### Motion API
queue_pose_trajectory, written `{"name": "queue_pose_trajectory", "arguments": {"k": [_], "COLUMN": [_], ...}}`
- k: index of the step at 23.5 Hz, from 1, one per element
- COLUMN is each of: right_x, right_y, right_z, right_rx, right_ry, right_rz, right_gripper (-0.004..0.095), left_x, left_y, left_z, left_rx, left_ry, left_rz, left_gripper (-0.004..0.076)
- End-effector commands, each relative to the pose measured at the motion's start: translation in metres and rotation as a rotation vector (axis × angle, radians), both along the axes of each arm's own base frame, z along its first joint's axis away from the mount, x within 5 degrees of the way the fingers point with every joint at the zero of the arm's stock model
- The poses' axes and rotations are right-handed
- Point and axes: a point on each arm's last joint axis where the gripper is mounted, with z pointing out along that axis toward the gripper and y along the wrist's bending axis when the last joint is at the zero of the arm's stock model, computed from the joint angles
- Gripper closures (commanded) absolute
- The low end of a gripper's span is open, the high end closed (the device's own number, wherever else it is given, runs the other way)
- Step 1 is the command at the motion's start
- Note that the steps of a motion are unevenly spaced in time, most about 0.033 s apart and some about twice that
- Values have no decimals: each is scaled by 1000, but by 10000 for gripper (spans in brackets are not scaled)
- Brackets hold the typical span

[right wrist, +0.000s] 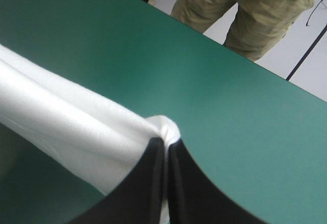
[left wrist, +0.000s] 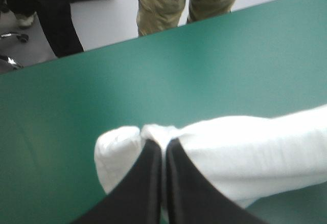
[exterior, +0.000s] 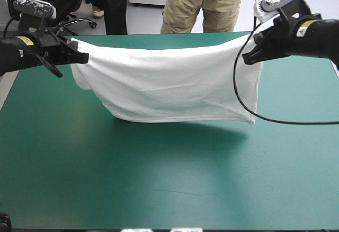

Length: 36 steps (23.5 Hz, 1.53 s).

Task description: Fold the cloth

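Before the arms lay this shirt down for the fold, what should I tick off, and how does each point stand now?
1. Left pincer shut on the T-shirt: ok.
2. Right pincer shut on it: ok.
3. T-shirt hanging spread between both pincers, not bunched: ok.
4. Top edge taut: not ok, it sags slightly midway.
5. Lower edge clear of the table: cannot tell.

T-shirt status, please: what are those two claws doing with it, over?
Left gripper shut on the T-shirt, right gripper likewise. T-shirt lifted, hanging stretched between them. No obstacle seen on the table.
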Motion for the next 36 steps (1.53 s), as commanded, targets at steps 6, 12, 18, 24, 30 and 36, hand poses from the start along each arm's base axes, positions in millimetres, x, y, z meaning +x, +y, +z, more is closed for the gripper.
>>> {"name": "queue_pose_trajectory", "arguments": {"k": [6, 12, 18, 24, 30, 36], "right_x": [-14, 74, 130, 149, 155, 140], "right_y": [-9, 8, 15, 16, 20, 24], "right_z": [16, -16, -21, -39, -129, -184], "right_rx": [-10, 9, 78, 77, -51, -45], "right_ry": [-103, -203, -506, -476, 16, 248], "right_rz": [-51, -78, -117, -123, -69, -10], "right_gripper": [921, 926, 926, 926, 925, 926], "left_x": [2, 62, 107, 119, 123, 107], "left_y": [-3, 0, 6, 7, -6, -7], "left_z": [19, 15, 6, -2, -95, -166], "left_rx": [-67, -125, -143, -138, -93, -38], "left_ry": [-146, -400, -620, -625, -45, 274], "left_rz": [-2, 92, 188, 198, 79, 46], "left_gripper": [741, 741, 741, 741, 741, 741]}}
